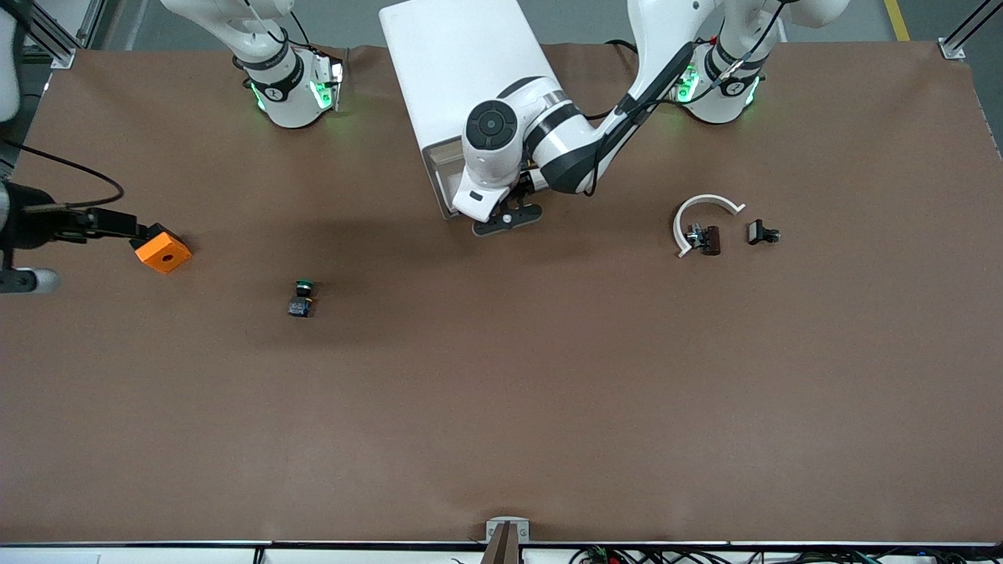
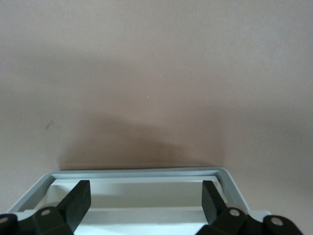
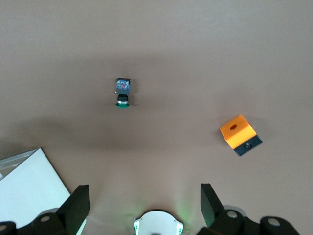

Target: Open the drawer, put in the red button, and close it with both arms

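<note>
**Worktop** (image 1: 501, 407): brown, with two arm bases along one edge.

**Cabinet** (image 1: 462, 70): white box standing between the two bases.

**Drawer** (image 2: 142, 173): pulled partway out of the cabinet front, its pale inside showing. Which of the cabinet's drawers it is cannot be told.

**Left gripper** (image 2: 146, 188): reaches in from its base and hangs over the drawer's front rim. Jaws are wide and hold nothing.

**Right gripper** (image 3: 144, 193): high over the worktop near its own base, moving. Jaws are wide and hold nothing.

**Green button** (image 1: 302, 298): lies on its side on the worktop toward the right arm's end, nearer the front camera than the cabinet.

**Orange cube** (image 1: 162, 252): has a hole in its top face, near the worktop's edge at the right arm's end, touching a black fixture (image 1: 102, 223).

**White curved piece** (image 1: 701, 215): toward the left arm's end.

**Two small dark parts**: one (image 1: 709, 240) inside the curve and one (image 1: 762, 233) just beside it. Whether either is the red button cannot be told.
</note>
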You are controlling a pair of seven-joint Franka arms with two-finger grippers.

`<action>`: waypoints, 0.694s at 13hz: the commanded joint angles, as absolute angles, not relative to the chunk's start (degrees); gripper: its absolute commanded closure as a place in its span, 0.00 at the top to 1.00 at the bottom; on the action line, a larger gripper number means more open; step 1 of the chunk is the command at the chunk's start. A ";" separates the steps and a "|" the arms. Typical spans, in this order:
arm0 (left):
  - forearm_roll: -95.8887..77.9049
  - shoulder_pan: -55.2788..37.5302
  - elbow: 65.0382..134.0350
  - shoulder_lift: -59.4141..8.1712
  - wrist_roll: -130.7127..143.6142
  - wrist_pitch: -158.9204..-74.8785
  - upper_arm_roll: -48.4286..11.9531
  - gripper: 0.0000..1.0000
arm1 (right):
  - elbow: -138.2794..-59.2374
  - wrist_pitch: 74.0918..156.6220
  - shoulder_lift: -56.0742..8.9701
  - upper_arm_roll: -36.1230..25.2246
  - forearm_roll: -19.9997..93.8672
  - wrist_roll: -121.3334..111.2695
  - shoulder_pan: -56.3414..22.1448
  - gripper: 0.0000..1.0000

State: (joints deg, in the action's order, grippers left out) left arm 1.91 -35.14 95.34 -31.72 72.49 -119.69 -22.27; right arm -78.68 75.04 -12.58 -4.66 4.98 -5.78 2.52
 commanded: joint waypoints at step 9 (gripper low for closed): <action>1.14 -37.00 95.27 -31.82 78.31 -117.95 -25.05 1.00 | -79.45 75.15 -9.32 -10.11 9.49 -8.00 0.09 1.00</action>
State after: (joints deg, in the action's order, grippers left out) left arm 1.91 -36.43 95.39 -31.77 76.74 -118.41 -23.94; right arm -78.93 74.99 -9.27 -9.42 8.21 -7.21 1.03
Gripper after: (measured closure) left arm 0.000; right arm 0.000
